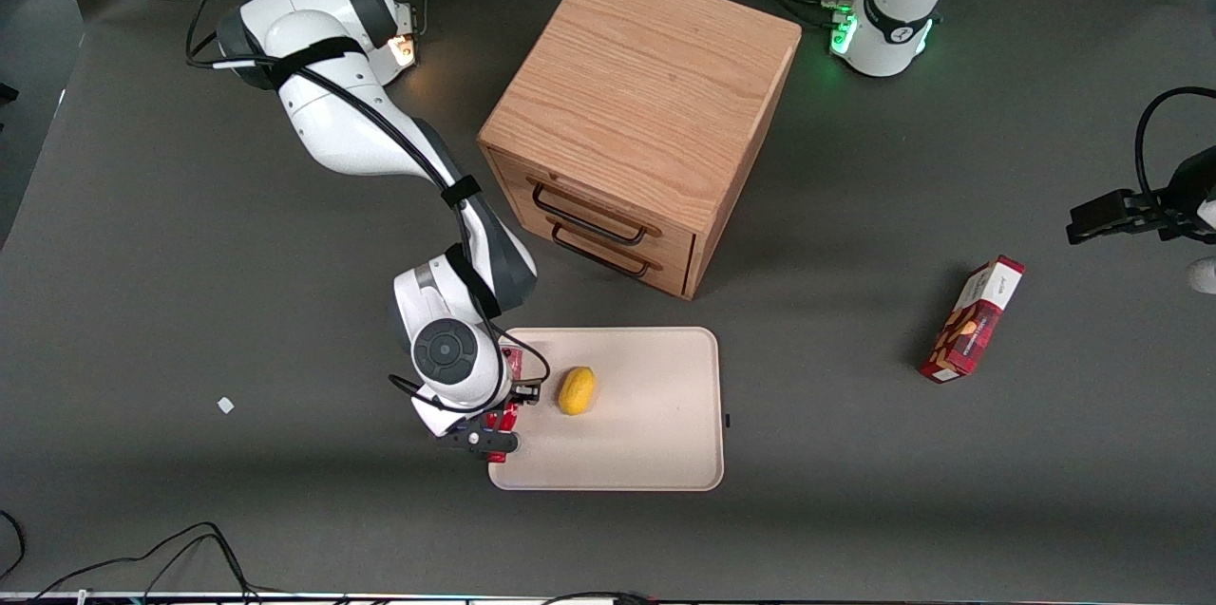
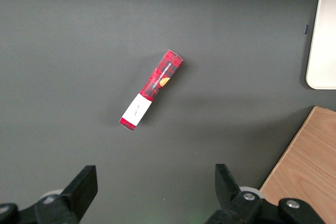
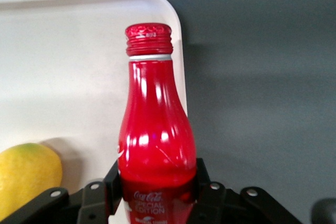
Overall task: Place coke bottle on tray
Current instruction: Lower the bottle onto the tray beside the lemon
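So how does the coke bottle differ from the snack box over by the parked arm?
The coke bottle is round, glossy plain red with a capped neck; the snack box is a flat-sided carton in red plaid with a white end panel. The bottle is held in the pincer over the tray edge, beside a lemon; the box lies free on the table. Both are mainly red and slim.

Showing glossy red on the bottle (image 3: pixel 156 145), white script low on it, held in the black gripper (image 3: pixel 157 195). Sitting cream-beige, the tray (image 1: pixel 655 434); glowing yellow, the lemon (image 1: pixel 577 390).
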`<control>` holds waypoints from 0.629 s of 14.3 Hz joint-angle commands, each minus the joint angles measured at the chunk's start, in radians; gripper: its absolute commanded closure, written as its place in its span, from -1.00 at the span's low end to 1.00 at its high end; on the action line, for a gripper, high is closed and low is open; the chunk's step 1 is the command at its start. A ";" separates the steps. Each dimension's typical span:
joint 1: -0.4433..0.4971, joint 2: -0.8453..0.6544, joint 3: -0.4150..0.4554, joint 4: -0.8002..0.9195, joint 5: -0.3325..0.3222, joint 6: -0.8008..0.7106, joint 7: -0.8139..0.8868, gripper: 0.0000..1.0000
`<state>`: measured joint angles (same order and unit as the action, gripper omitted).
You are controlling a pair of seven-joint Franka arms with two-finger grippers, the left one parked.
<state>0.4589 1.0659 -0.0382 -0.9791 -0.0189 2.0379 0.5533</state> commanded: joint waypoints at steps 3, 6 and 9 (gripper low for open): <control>0.003 0.032 -0.014 0.042 0.014 0.021 -0.026 0.89; 0.003 0.032 -0.014 0.039 0.013 0.028 -0.026 -0.27; 0.003 0.032 -0.014 0.034 0.013 0.047 -0.013 -1.00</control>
<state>0.4594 1.0835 -0.0438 -0.9772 -0.0187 2.0801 0.5514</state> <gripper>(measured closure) 0.207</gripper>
